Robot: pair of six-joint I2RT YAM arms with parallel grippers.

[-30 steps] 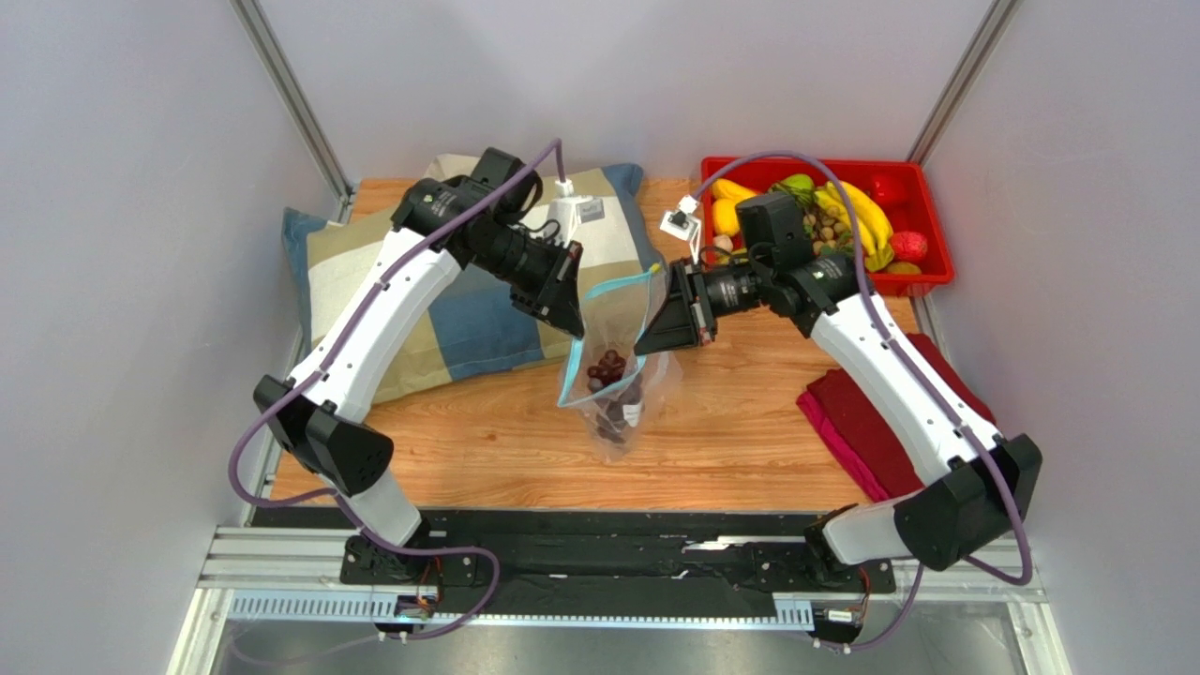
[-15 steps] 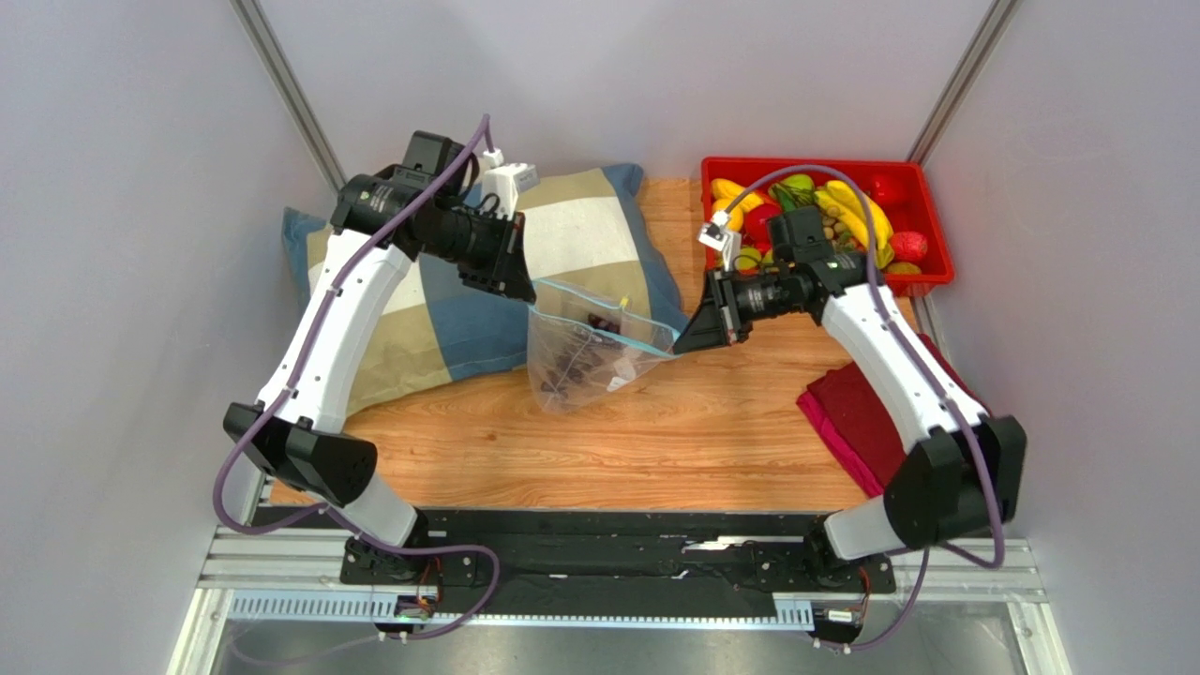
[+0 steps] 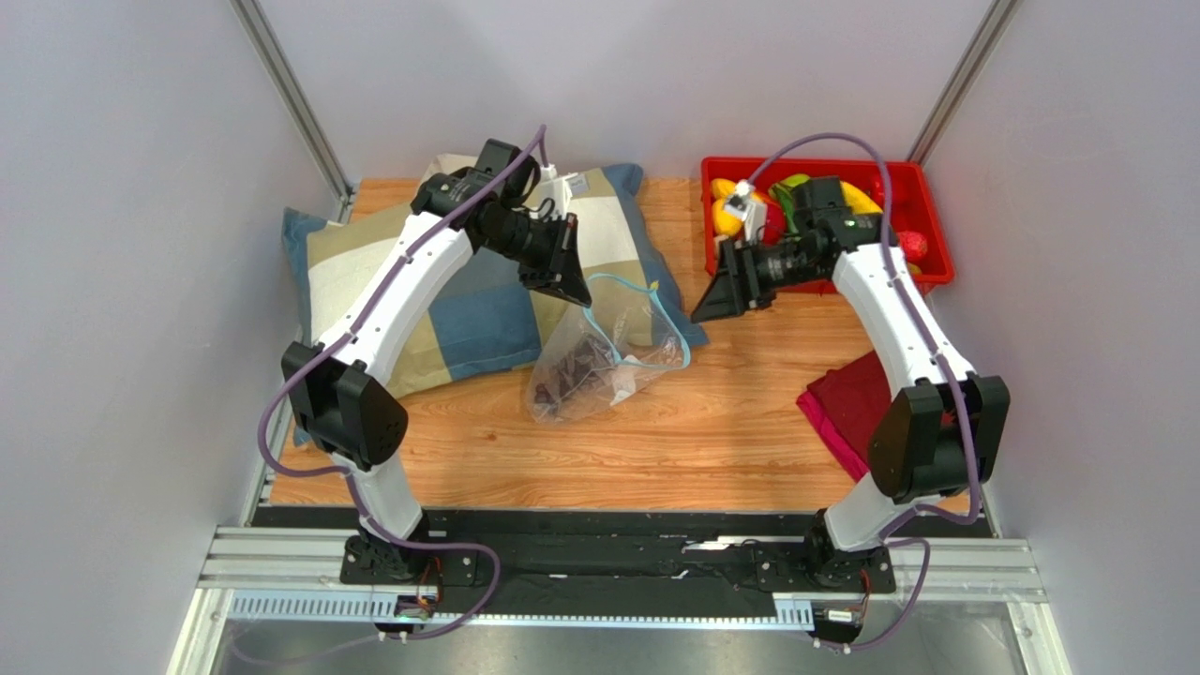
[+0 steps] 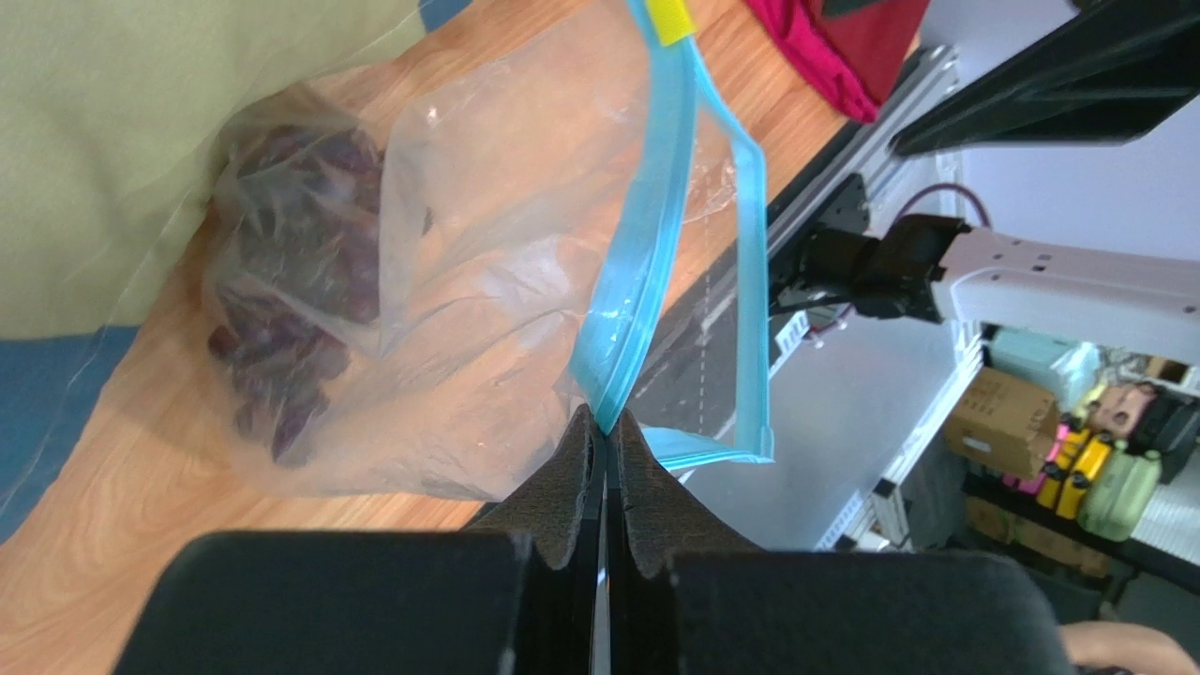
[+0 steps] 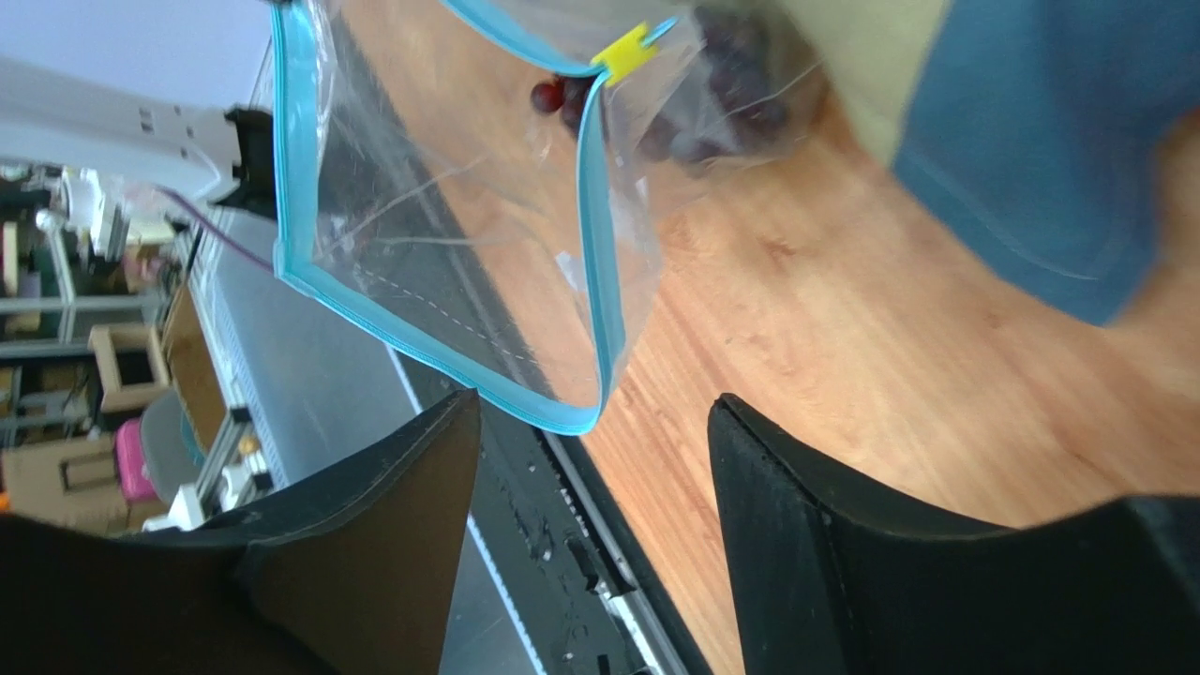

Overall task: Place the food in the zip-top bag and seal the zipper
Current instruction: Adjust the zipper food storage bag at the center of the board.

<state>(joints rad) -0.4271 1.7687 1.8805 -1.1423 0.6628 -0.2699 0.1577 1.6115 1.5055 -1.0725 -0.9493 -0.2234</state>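
Top external view: the zip-top bag (image 3: 609, 363) slumps on the wooden table (image 3: 704, 436) against the near right corner of a checked pillow (image 3: 423, 281), its mouth lifted up and back. A dark bunch of grapes (image 3: 575, 377) sits in its low end. The blue zipper (image 3: 637, 298) loops open above, with a yellow tab (image 4: 665, 20) at one end in the left wrist view. That view shows the left gripper (image 4: 603, 429) pressed together on the zipper strip, both fingers pinching it flat. The right gripper (image 3: 709, 303) hangs just right of the bag, clear of the plastic. The right wrist view shows its fingers (image 5: 789, 464) spread wide, with the bag's mouth ahead of them. Behind it a red bin (image 3: 930, 211) holds bananas (image 3: 726, 211) and other fruit. A dark red cloth (image 3: 859, 408) lies by the table's right edge.
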